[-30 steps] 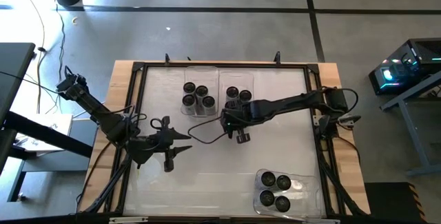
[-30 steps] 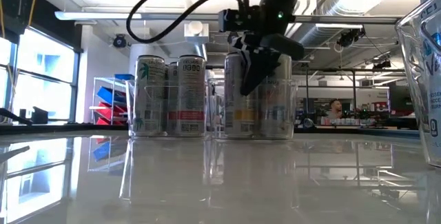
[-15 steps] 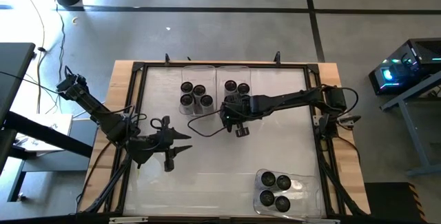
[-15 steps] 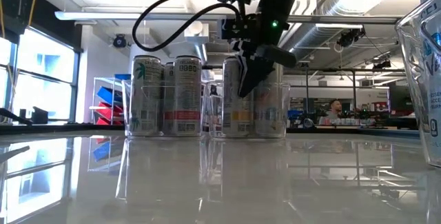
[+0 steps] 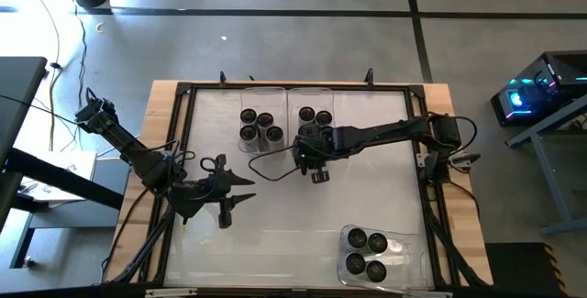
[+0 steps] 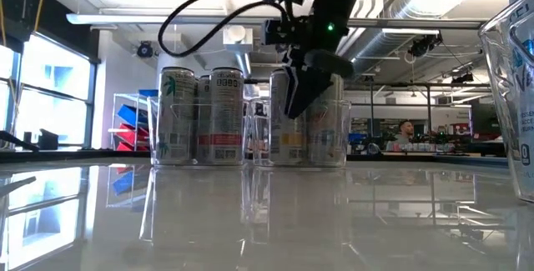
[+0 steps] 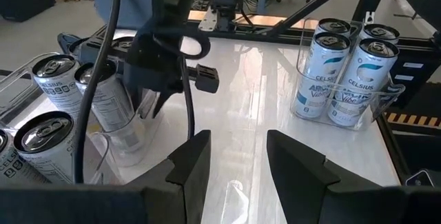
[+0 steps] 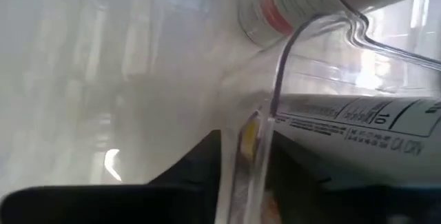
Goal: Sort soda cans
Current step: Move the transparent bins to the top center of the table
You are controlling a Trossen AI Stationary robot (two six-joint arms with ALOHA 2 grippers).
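Observation:
Silvery soda cans with dark tops stand in three clear bins. Several fill the far left bin (image 5: 258, 124), several the far right bin (image 5: 316, 116), several the bin near the table's right front (image 5: 367, 252). My right gripper (image 5: 310, 144) points steeply down at the near wall of the far right bin (image 6: 334, 150). In the right wrist view that clear wall (image 8: 270, 124) runs down between its two dark fingers, one inside and one outside, with a pale gap beside it. My left gripper (image 5: 240, 191) waits open over the table's left middle, holding nothing. My right gripper straddles the top edge of the far right bin's near wall (image 8: 265, 148) from above, one finger (image 8: 196, 169) outside and the other inside by a can (image 8: 344, 120). I cannot tell whether either finger touches the wall. The bin rests flat on the table.
The white tabletop (image 5: 293, 225) lies bare between the far bins and the near right bin. A black frame (image 5: 183, 96) rims the table. The right arm's cable (image 5: 266, 165) loops over the middle. Benches and a person show in the room beyond.
My right gripper has moved a little toward the table's far edge, and the far right bin with its cans has slid that way with it. The far left bin beside it has shifted along slightly. In the last half second both have kept still.

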